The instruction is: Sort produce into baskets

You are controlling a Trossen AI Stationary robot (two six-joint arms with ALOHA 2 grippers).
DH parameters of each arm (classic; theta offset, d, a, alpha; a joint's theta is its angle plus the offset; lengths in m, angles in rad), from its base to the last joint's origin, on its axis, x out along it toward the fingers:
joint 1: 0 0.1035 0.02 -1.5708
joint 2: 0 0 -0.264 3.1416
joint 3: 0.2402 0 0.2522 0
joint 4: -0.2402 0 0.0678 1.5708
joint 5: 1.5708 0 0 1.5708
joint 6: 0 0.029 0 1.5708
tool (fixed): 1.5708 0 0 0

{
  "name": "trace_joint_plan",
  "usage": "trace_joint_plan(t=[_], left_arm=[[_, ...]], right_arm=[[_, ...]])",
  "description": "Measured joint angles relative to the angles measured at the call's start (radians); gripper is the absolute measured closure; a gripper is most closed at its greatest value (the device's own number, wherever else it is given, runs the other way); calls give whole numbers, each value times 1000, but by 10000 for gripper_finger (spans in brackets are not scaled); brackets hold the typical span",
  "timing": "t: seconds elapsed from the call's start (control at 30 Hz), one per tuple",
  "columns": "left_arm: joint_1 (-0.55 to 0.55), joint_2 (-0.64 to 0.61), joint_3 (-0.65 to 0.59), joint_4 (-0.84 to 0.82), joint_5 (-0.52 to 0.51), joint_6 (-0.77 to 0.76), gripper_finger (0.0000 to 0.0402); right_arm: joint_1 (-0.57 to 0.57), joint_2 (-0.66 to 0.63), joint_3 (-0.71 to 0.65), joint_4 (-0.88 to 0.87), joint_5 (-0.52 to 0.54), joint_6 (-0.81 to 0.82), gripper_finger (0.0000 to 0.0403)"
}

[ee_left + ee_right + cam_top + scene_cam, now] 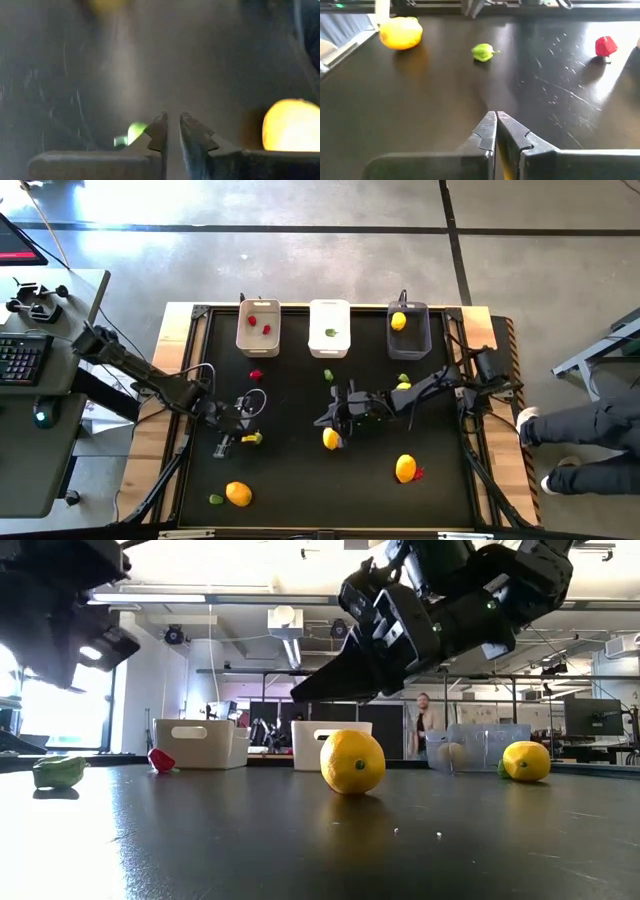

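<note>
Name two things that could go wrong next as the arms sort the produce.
1. The right end effector hovers shut just beside a lemon; a nudge could roll it across the table.
2. The left end effector works low by a small yellow piece, fingers nearly shut; it could push the piece away rather than grip it.
</note>
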Motion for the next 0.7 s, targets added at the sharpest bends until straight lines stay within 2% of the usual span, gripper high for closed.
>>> trace_joint_plan(t=[0.23, 0.4, 0.5, 0.7], left_arm=[[-22, 31, 8, -85, -14, -129, 298], [-43, 67, 8, -79, -55, -212, 254], [-57, 90, 8, -79, -88, -239, 232], [-46, 108, 8, -80, -88, -261, 205]], right_arm=[[-6, 0, 0, -4, 1, 0, 400], [-6, 0, 0, -1, 2, 0, 401], [-6, -1, 0, 3, 9, 0, 400], [-6, -1, 0, 3, 13, 0, 401]])
